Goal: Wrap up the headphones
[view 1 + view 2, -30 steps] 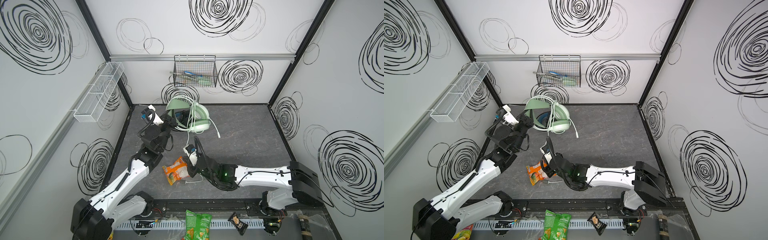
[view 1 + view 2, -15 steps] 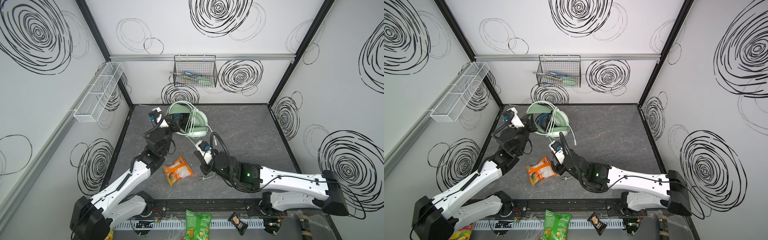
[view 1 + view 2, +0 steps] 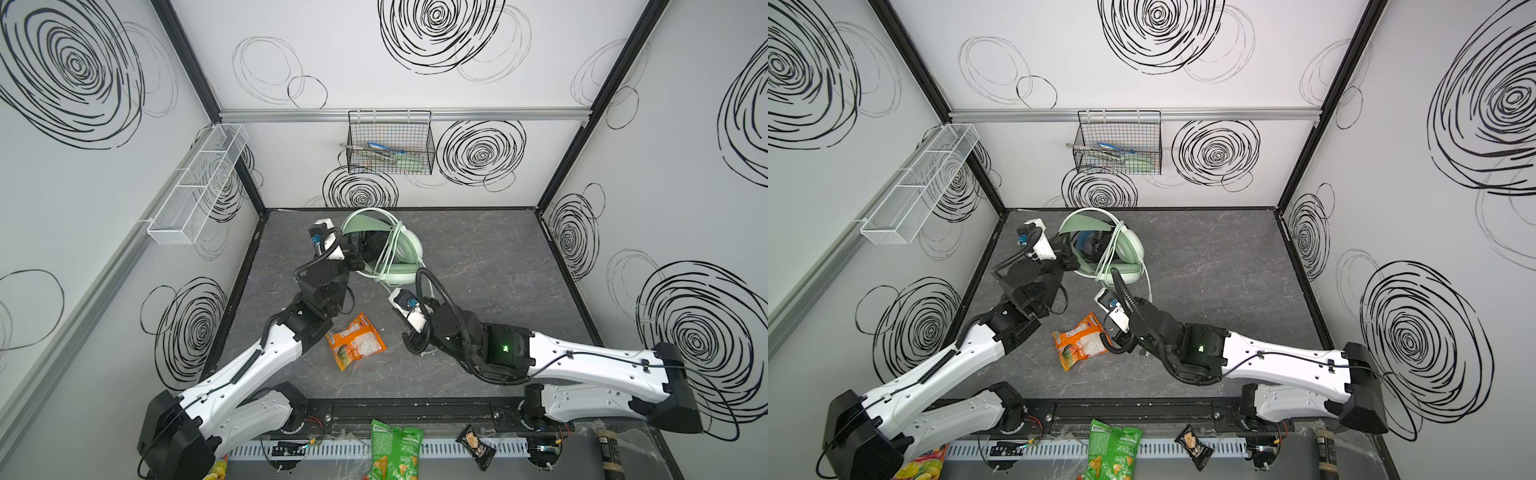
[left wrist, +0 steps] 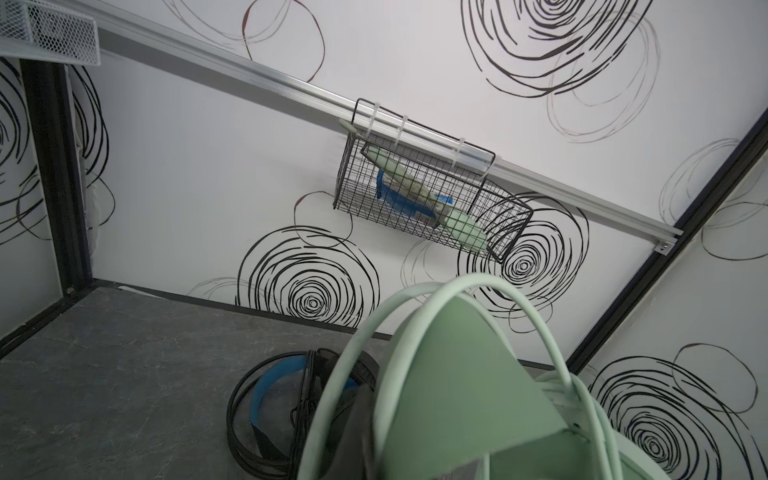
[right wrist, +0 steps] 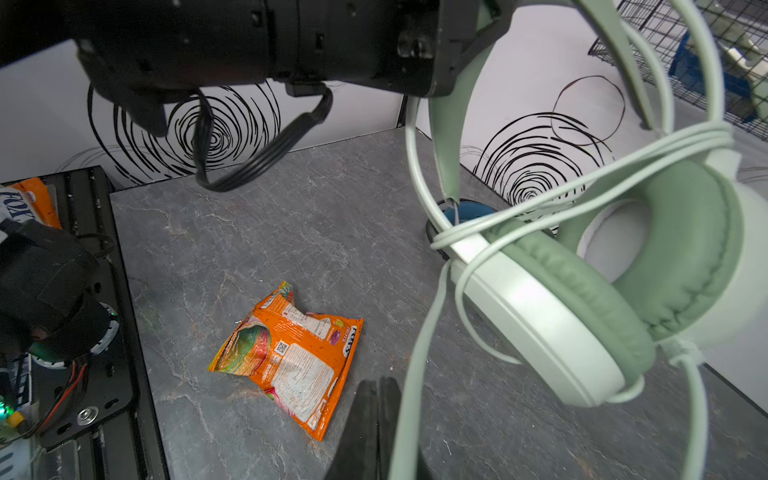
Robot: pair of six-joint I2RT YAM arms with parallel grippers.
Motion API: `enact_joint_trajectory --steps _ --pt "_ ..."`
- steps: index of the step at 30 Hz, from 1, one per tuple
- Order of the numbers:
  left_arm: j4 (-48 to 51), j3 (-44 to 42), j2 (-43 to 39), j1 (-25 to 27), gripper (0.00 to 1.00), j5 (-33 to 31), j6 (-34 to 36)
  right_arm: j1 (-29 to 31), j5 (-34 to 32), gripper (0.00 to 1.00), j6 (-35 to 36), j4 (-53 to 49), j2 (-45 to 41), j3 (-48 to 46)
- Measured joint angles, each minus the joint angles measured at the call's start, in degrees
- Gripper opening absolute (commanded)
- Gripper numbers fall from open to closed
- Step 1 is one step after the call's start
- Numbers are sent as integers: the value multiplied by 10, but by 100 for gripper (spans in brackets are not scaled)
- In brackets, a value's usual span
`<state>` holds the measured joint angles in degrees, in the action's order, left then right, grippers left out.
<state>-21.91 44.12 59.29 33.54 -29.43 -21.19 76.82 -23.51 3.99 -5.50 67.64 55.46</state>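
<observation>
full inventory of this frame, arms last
mint-green over-ear headset: 1, pale green, held up rear centre, whitish cable looped round it
black headset with blue earcups: 1, black/blue, grey floor, by the green one
orange snack bag: 1, orange, floor centre
green chip bag: 1, green, front edge
small dark packet: 1, black, front edge
black wire basket: 1, black, rear wall, holds green and blue items
white mesh shelf: 1, white, left wall
left gripper: 1, black, shut on green headband
right gripper: 1, black, shut, apparently on the whitish cable

Left arm reaching rearward, jaws clamped, right arm low, jaws closed
</observation>
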Motion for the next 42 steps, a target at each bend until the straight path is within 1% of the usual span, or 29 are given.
enact_joint_trajectory --steps 6,14,17,20,25,31,37,42 --pt "19 -6 5 -27 0 50 -108 14 16 0 3 20 61 39" --pt "20 -19 5 -49 0 125 -229 26 48 0 5 50 133 94" --pt "20 -20 5 -56 0 147 -256 30 56 0 6 57 157 112" --pt "21 -20 5 -56 0 157 -266 34 57 0 7 58 174 129" --pt "21 -27 0 -58 0 160 -259 36 49 0 14 45 170 148" --pt "22 -39 -19 -57 0 139 -210 35 30 0 17 -9 118 148" --pt "22 -39 -38 -34 0 91 -126 34 7 0 20 -53 69 148" --pt "27 -32 -42 -2 0 36 -30 31 -3 1 28 -93 48 148"
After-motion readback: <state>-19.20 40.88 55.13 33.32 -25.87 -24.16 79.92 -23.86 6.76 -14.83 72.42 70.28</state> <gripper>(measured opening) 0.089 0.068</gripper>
